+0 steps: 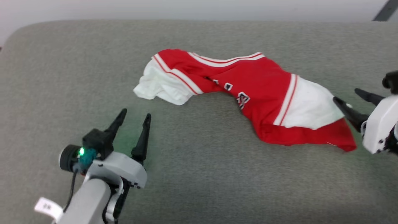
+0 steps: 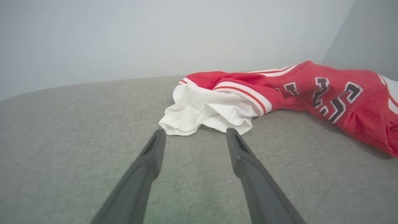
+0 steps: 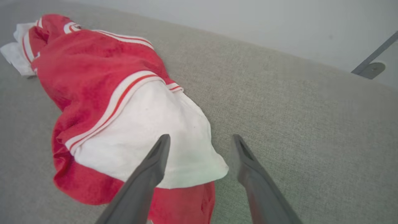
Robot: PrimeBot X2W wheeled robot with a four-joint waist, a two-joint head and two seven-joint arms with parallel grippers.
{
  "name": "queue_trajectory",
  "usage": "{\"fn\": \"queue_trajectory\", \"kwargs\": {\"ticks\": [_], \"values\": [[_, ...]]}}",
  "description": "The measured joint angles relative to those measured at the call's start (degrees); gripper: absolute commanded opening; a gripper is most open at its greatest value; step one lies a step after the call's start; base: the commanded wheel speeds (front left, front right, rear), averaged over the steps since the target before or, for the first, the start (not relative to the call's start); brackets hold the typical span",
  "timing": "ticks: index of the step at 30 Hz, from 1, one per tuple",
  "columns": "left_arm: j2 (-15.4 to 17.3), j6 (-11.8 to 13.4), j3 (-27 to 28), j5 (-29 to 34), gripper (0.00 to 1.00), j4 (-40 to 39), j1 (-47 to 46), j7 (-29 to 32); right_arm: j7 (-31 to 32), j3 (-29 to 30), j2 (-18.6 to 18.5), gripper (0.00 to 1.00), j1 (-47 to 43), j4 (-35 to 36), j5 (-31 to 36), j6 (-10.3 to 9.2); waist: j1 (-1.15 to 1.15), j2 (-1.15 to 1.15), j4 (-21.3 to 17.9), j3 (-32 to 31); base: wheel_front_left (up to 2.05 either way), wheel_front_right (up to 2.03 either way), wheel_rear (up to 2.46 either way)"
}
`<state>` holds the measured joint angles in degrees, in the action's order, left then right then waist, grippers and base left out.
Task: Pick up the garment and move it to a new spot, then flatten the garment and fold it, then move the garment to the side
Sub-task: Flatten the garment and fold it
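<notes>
The garment [image 1: 248, 90] lies crumpled in a long bent strip across the grey padded surface [image 1: 199, 174], red with white sleeve panels, striped trim and dark lettering. My left gripper [image 1: 134, 114] stands open a short way in front of the white left sleeve [image 2: 205, 110], apart from it, with nothing between its fingers. At the right edge my right gripper [image 1: 345, 95] is open too, its fingertips at the edge of the white right sleeve [image 3: 149, 133]; one finger [image 3: 155, 161] crosses over that white cloth without gripping it.
The grey padded surface has a rounded far-left corner [image 1: 21, 31] and a pale wall behind it. A dark metal bracket [image 3: 371, 63] shows at the far right. Bare cushion stretches in front of the garment.
</notes>
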<state>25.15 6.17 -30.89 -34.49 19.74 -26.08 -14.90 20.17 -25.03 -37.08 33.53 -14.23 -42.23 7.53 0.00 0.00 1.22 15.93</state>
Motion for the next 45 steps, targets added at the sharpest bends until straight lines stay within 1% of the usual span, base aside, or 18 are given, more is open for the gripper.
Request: {"fn": "queue_trajectory", "kwargs": {"ticks": [4,6,10,15,19,21,22,23,24,27,36,41,45], "values": [[-1.00,2.70,3.38,5.58,1.00,-7.68,3.96,-0.18,6.78,-4.71,-4.04,1.00,4.46,-1.15,-5.72,0.00,0.00,0.00,2.12,1.14,0.00,0.00,0.00],[-2.25,2.94,4.77,7.50,1.00,-10.73,6.21,-0.22,9.73,-6.48,-5.84,1.00,6.34,-2.07,-7.58,0.00,0.00,0.00,2.95,1.96,0.00,0.00,0.00],[-4.20,2.53,7.76,9.96,1.00,-13.88,9.47,-0.22,13.49,-8.72,-8.11,1.00,9.80,-4.30,-9.73,0.00,0.00,0.00,4.25,3.72,0.00,0.00,0.00],[-5.69,0.97,10.24,12.54,1.00,-14.28,11.33,-0.22,14.15,-11.31,-8.29,1.00,12.56,-6.42,-11.20,-0.01,0.00,0.00,5.27,5.63,0.00,0.00,0.00],[-6.98,-0.37,12.15,13.65,1.00,-14.26,11.87,-0.22,14.03,-13.76,-8.31,1.00,13.04,-6.53,-13.21,0.00,0.00,0.00,5.49,6.48,0.00,0.00,0.00],[-7.47,-1.14,12.74,14.34,1.00,-14.05,12.06,-0.22,13.26,-14.81,-8.61,0.49,13.26,-6.34,-13.68,0.00,0.00,0.00,5.35,6.60,0.00,0.00,0.00],[-7.89,-1.44,13.04,14.49,1.00,-14.03,12.05,-0.22,13.10,-15.37,-8.87,0.42,13.50,-6.24,-14.29,-0.01,0.00,0.00,5.25,6.65,0.00,0.00,0.00],[-8.26,-1.72,13.28,14.71,1.00,-13.94,12.05,-0.22,13.07,-16.04,-9.07,0.23,13.76,-6.03,-14.84,-0.01,0.00,0.00,5.16,6.71,0.00,0.00,0.00],[-8.62,-2.16,13.48,15.01,1.00,-13.81,12.04,-0.22,12.68,-16.51,-9.20,0.01,13.91,-5.90,-15.17,0.00,0.00,0.00,5.06,6.75,0.00,0.00,0.00],[-9.40,-2.97,14.25,15.85,1.00,-13.40,11.97,-0.22,11.96,-18.07,-9.58,0.00,14.49,-5.43,-16.40,0.00,0.00,0.00,4.81,6.91,0.00,0.00,0.00],[-11.76,-5.04,16.13,17.97,1.00,-12.23,11.86,-0.22,6.31,-20.45,-10.72,0.00,16.66,-6.30,-18.04,0.00,0.00,0.00,4.05,6.91,0.00,0.00,0.00],[-12.70,-5.82,17.16,18.68,1.00,-11.91,12.04,-0.22,2.19,-19.82,-12.59,0.00,17.09,-7.59,-19.28,0.00,0.00,0.00,3.62,6.73,0.00,0.00,0.00],[-13.45,-6.51,17.98,19.46,1.00,-11.96,12.24,-0.22,-0.97,-19.02,-14.72,0.00,17.46,-9.88,-18.68,0.00,0.00,0.00,3.27,6.99,0.00,0.00,0.00]]}}
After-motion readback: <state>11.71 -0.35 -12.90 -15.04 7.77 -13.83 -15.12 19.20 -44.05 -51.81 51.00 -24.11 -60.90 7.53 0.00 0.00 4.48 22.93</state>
